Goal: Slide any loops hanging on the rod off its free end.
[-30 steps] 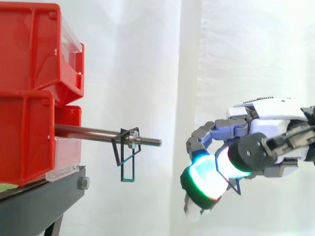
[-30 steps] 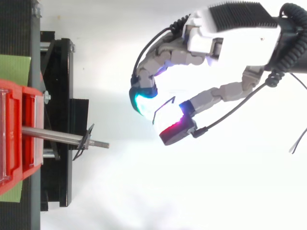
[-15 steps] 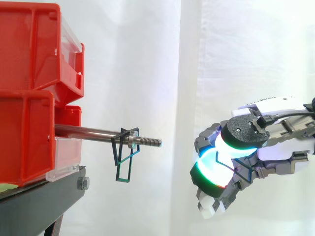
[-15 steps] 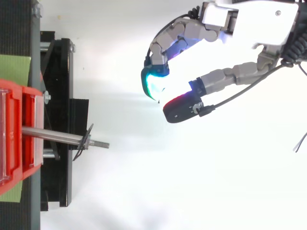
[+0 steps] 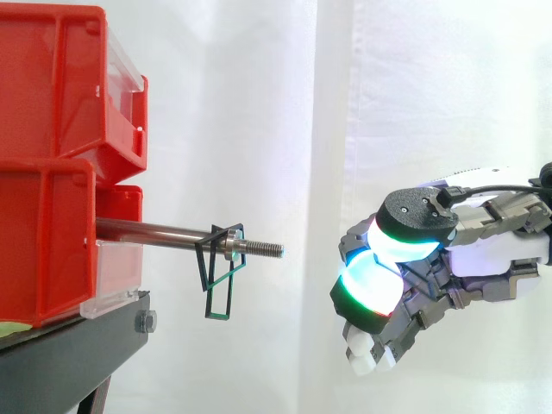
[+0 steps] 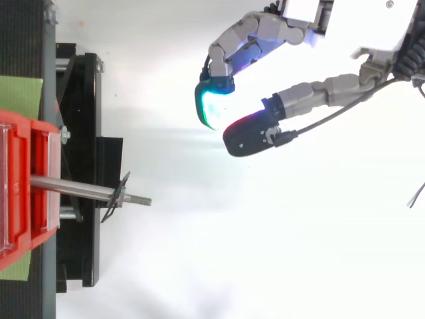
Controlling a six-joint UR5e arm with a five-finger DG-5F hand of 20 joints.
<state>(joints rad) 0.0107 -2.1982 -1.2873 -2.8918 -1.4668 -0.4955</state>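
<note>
Loops hanging near rod end, hand well apart, fingers pinching a dark loop.

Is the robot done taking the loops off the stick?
Not yet. Done: nothing I can confirm. In hand: the hand hangs away from the rod; whether it holds anything, I cannot tell. Left: thin loops hang near the rod's free end, to slide off.

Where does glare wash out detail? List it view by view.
Top view: the white ground around the hand is blown out, leaving just a faint grey shadow left of it. Side view: the curtain is evenly bright; the loops read as dark outlines.
</note>
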